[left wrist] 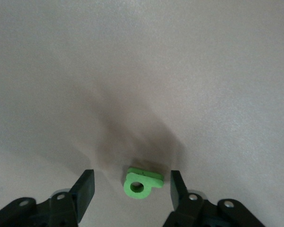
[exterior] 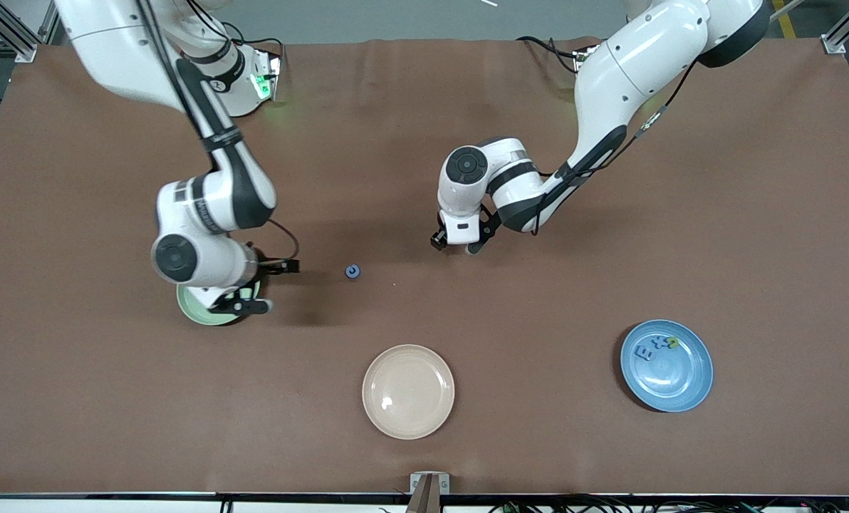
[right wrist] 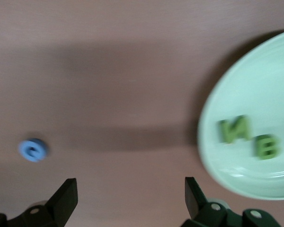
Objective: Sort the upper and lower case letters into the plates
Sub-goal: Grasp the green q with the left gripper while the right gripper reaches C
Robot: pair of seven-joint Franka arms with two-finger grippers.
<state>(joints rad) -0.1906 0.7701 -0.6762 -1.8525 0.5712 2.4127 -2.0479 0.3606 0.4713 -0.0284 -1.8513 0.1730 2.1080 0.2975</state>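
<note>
On the brown table (exterior: 752, 214), which fills the front view, the two arms are seen reaching in from the bases along the top. The right gripper (exterior: 257, 286) is held over the edge of the pale mint green plate (exterior: 195, 312), at the right arm's end of the table; its fingers (right wrist: 66, 198) are spread wide with nothing between them. Two green letters, an M (right wrist: 234, 129) and a B (right wrist: 265, 146), are seen lying in that plate in the right wrist view. The left gripper (exterior: 456, 246) is placed low over the middle of the table, its jaws partly parted on either side of a small green letter (left wrist: 141, 184), which lies flat on the table between the fingertips and apart from both.

The medium blue plate (exterior: 681, 388) is set toward the left arm's end, nearer to the front camera than both grippers. Small letters (exterior: 654, 349) are gathered in its upper part, some blue, one green; their number cannot be told. The cream-beige plate (exterior: 408, 391) stands near the front edge, between the two coloured plates. A small blue letter (exterior: 352, 271) is left on the bare table between the two grippers.
</note>
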